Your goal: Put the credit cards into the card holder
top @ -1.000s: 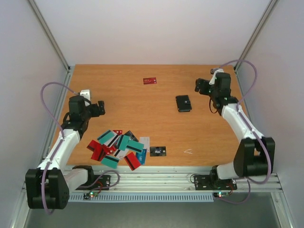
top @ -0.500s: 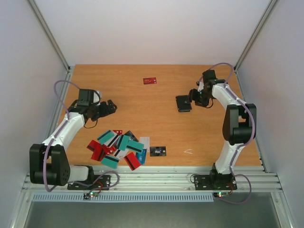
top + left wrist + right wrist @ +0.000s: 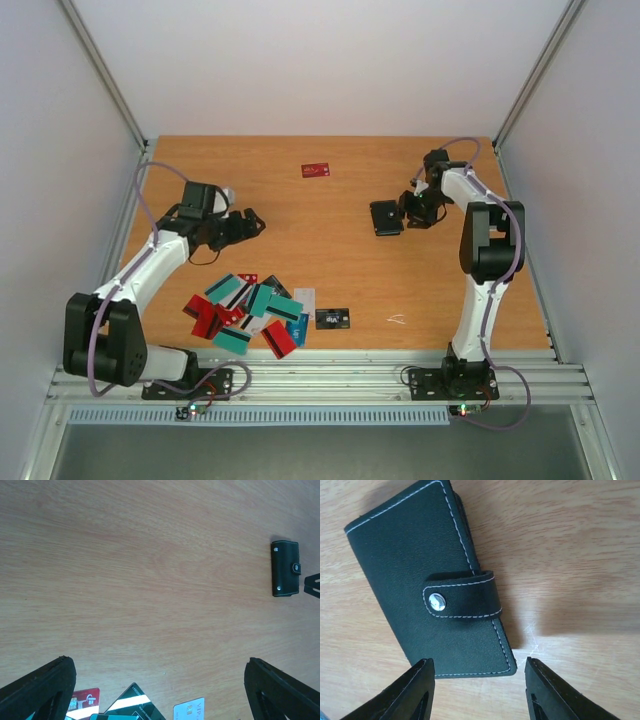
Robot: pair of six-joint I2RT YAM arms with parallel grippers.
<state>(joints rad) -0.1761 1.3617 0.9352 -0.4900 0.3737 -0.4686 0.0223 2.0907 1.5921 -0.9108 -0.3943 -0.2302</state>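
a: where's the card holder (image 3: 386, 217)?
b: flat on the counter (image 3: 300, 240), right of the middle and toward the back. it's folded shut, with a strap (image 3: 462, 597) fastened across its cover by 1 metal snap (image 3: 437, 601).
a: and the right hand (image 3: 412, 207)?
b: just beside the holder's right end, low over the wood. its 2 fingers (image 3: 395, 695) are spread less wide than the holder's short end and grip nothing. i can't tell whether a tip touches the leather.
a: the left hand (image 3: 250, 222)?
b: on the left side of the counter, well apart from the holder. it's spread wide, with nothing in it.
a: the credit cards (image 3: 248, 310)?
b: most sit in a loose overlapping heap near the front left edge, nearer the front than the left hand: teal, red and black, plus 1 white card (image 3: 304, 298) at its right side. a few top edges show between the fingers in the left wrist view.
a: any strays?
b: 1 red card (image 3: 315, 170) lies alone near the back, about mid-counter. 1 black card with white print (image 3: 332, 318) sits just right of the heap. further right, near the front edge, there's a small pale scrap (image 3: 397, 319), too small to identify.
a: what stands in the way?
b: the fastened strap holds the cover closed, and the heaped cards lie on top of each other.
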